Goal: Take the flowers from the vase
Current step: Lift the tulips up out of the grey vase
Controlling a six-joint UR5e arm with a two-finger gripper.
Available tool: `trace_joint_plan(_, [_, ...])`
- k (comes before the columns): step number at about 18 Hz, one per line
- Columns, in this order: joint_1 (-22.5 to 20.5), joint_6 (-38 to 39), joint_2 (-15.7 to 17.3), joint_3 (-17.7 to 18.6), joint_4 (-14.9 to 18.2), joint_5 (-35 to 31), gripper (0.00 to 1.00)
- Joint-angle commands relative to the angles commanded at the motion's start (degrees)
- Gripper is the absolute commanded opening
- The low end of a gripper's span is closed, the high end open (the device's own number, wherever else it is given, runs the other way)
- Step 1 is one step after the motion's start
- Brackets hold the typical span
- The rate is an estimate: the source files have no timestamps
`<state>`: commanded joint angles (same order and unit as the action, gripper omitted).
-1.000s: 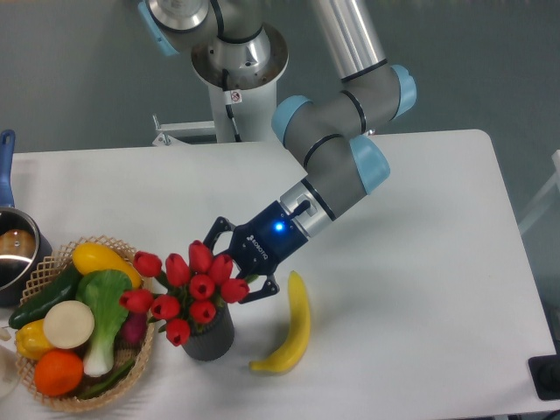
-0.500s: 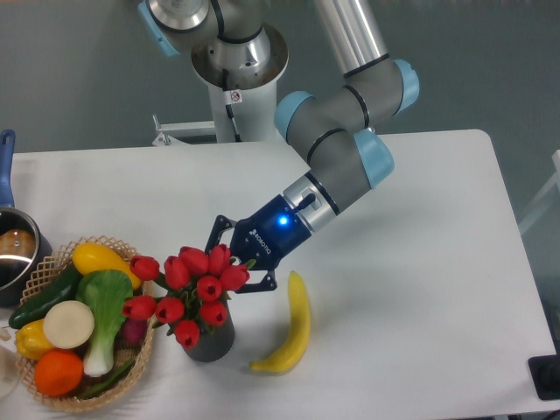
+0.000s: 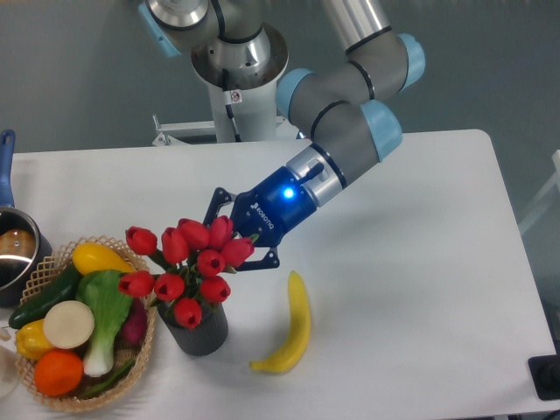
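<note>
Single fixed camera view. Since a second ago the gripper point(image 3: 229, 234) has risen almost straight up with the arm, and the flowers point(image 3: 185, 267) have risen with it: the red buds now sit higher above the vase point(image 3: 199, 332), and more of the dark rim shows beneath them. The vase has shifted slightly left and appears tilted. Judgement: the lift is under way, but the stems are not yet clear of the vase; the lowest bud still overlaps its mouth, so the pick is incomplete and the vase may be dragged along or tipped. The jaws stand either side of the upper buds and appear clenched on the bunch, though the contact point is hidden behind the blooms. Containers: the vase still holds the lower stems. The basket point(image 3: 45, 267), just left of the vase and touching or nearly so, holds mixed produce in yellow, green, white and orange. A pot point(image 3: 10, 254) at the left edge has brown contents, unidentifiable. A banana point(image 3: 294, 325) lies on the table point(image 3: 420, 289) right of the vase, apart from it.
</note>
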<state>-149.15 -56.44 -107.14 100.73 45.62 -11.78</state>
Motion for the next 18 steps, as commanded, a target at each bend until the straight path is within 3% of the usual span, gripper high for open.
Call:
trace_joint_plan(8, [-4.04,12.74,0.09,-9.05,0.09,4.04,0.0])
trace_joint_plan(18, [-6.85,16.1,0.09,-10.2,0.09,7.12,0.0])
